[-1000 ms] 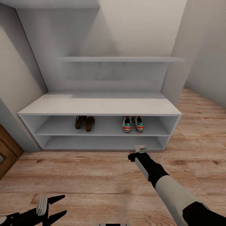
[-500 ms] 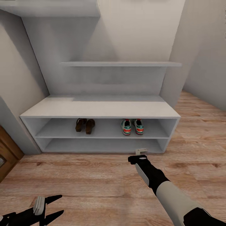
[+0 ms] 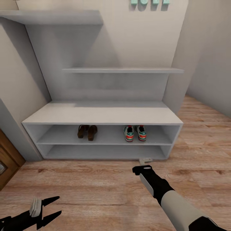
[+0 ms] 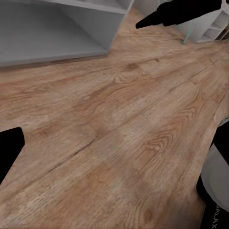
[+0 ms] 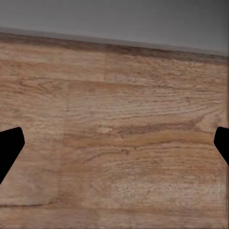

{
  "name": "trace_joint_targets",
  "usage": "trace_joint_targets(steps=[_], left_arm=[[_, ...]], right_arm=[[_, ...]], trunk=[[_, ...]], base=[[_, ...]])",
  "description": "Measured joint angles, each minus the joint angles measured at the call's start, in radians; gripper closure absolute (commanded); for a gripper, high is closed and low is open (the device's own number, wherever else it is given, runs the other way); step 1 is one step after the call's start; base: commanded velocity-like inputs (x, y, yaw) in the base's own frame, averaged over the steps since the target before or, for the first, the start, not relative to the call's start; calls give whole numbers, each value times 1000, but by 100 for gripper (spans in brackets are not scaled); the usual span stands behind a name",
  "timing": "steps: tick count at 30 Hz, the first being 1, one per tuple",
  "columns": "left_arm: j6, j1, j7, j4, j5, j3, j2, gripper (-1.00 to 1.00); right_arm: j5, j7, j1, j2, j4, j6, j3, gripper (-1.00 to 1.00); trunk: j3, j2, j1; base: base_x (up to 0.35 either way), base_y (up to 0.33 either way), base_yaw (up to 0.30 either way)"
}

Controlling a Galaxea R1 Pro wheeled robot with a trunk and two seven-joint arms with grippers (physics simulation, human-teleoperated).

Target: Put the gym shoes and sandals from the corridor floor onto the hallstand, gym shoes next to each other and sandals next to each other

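Note:
The two gym shoes [image 3: 134, 133] stand side by side at the right of the hallstand's [image 3: 102, 114] upper open shelf level. Both brown sandals [image 3: 86, 131] sit together further left on the same level. In the head view my right gripper [image 3: 145, 159] hovers low over the corridor floor [image 3: 96, 186], just in front of the rack's base below the gym shoes. In the right wrist view its black fingertips [image 5: 9, 148] stand wide apart, open, with only floor planks between them. My left gripper [image 3: 55, 208] is open and empty near the bottom left corner.
Two floating shelves [image 3: 123, 70] hang on the tall back panel, with a teal sign [image 3: 150, 1] above. A wooden door [image 3: 8, 160] stands at the left, and grey walls close in on both sides. Plank floor runs off to the right.
The whole view has tilted up and drawn back a little from the rack. My right arm sits slightly lower in the picture. Shoes and sandals have stayed where they were.

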Motion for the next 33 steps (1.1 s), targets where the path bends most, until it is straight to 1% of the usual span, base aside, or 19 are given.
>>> trace_joint_targets(steps=[3,9,10,13,14,15,16,19,20,21,23,24,25,26,29,30,33], left_arm=[[1,1,1,1,0,15,11,-100],[3,1,1,1,0,24,18,-100],[3,1,1,1,0,25,19,-100],[4,1,2,1,0,26,20,-100],[4,1,2,1,0,26,21,-100],[4,1,2,1,0,26,21,-100],[5,1,3,1,0,26,21,-100],[5,1,5,1,0,26,22,-100],[5,1,53,2,-1,27,22,-100],[4,1,66,3,-1,26,22,-100],[3,1,121,3,-1,25,21,-100],[2,1,173,3,-1,23,19,-100],[3,2,232,10,-1,18,17,-100],[2,2,265,25,0,15,15,-100],[2,1,307,52,0,15,14,-100],[1,1,330,70,1,17,14,-100],[0,1,358,92,2,20,13,-100]], right_arm=[[0,0,2,-1,16,0,0,-100],[0,4,14,-1,61,-16,1,-100],[-1,25,18,-1,88,-45,1,-100],[-1,69,20,-1,120,-81,1,-100],[1,106,21,-2,141,-100,1,-100],[2,126,21,-2,151,-109,1,-100],[4,161,22,-2,169,-121,1,-100],[6,214,22,-3,199,-135,0,-100],[6,241,23,-4,262,-167,0,-100],[6,244,23,-4,276,-178,0,-100],[6,248,23,-10,328,-238,0,-100],[7,254,23,-23,386,-325,0,-100],[13,283,28,-40,451,-429,0,-100],[14,311,34,-52,472,-476,3,-100],[16,370,44,-69,489,-531,4,-100],[16,416,53,-82,496,-559,4,-100],[16,489,69,-107,502,-592,4,-100]], trunk=[[9,21,-12],[28,63,-34],[31,70,-38],[41,91,-50],[44,98,-54],[47,105,-57],[50,112,-61],[59,133,-73],[63,140,-77],[66,147,-81],[72,161,-88],[75,168,-92],[78,175,-96],[81,182,-100],[91,203,-111],[94,210,-115],[103,231,-127]], base=[[0,0,0],[0,0,0],[0,0,0],[0,0,0],[0,0,0],[0,0,0],[0,0,0],[0,0,0],[0,0,0],[0,0,0],[0,0,0],[0,0,0],[0,0,0],[0,0,0],[0,0,0],[0,0,0],[0,0,0]])
